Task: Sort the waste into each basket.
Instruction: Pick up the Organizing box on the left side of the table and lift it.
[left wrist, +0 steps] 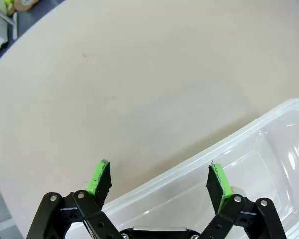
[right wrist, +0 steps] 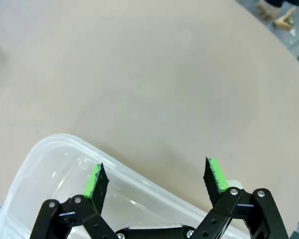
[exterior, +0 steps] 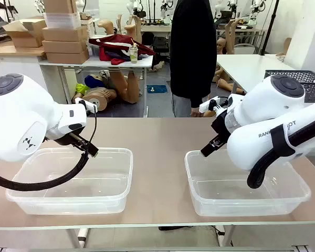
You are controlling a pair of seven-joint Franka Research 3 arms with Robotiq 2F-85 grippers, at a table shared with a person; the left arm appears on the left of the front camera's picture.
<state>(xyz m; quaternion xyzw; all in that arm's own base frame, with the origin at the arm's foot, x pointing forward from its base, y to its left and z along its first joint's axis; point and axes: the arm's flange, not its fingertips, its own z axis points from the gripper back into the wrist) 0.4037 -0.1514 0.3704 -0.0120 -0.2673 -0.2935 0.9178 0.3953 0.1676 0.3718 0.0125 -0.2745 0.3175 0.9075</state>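
Note:
Two clear plastic tubs stand on the tan table, the left tub [exterior: 68, 206] under my left arm and the right tub [exterior: 241, 207] under my right arm. Both look empty. The cans and bottles are out of view. In the left wrist view my left gripper [left wrist: 159, 174] hangs open over the tub's rim [left wrist: 239, 137], with nothing between its green pads [left wrist: 100, 174]. In the right wrist view my right gripper [right wrist: 154, 177] is open too, above the far rim [right wrist: 124, 169] of its tub, holding nothing.
A person in black [exterior: 193, 52] stands at the table's far side. A dark grey lattice basket [exterior: 299, 81] sits on another table at the back right. Bare tabletop [exterior: 157, 142] stretches between and beyond the tubs.

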